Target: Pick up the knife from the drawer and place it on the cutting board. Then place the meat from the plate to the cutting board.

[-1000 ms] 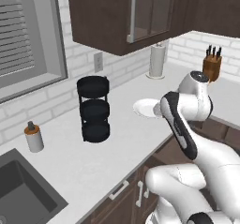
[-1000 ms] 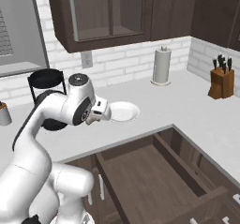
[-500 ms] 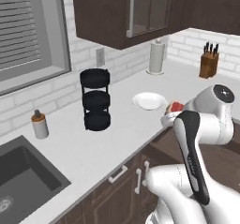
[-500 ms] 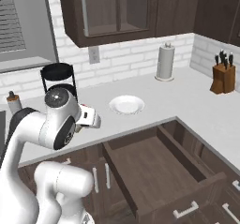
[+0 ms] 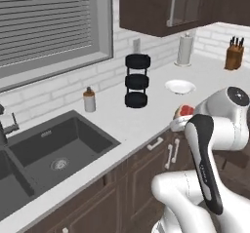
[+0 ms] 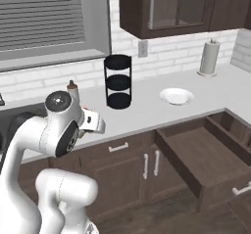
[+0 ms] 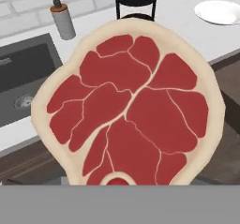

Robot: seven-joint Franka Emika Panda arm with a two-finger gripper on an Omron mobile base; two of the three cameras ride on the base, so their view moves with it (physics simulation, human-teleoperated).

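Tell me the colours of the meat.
The meat is red, split by thin pale lines, with a pale tan rim. The hand view shows it best.

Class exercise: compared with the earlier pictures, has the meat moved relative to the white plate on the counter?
Yes. The meat, held in the pincer, is off the plate and has been carried toward the sink side, away from it.

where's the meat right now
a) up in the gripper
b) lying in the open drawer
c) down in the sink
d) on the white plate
a: the meat sits right in front of the hand camera, off the counter, while the white plate on the counter and the open drawer both look bare.
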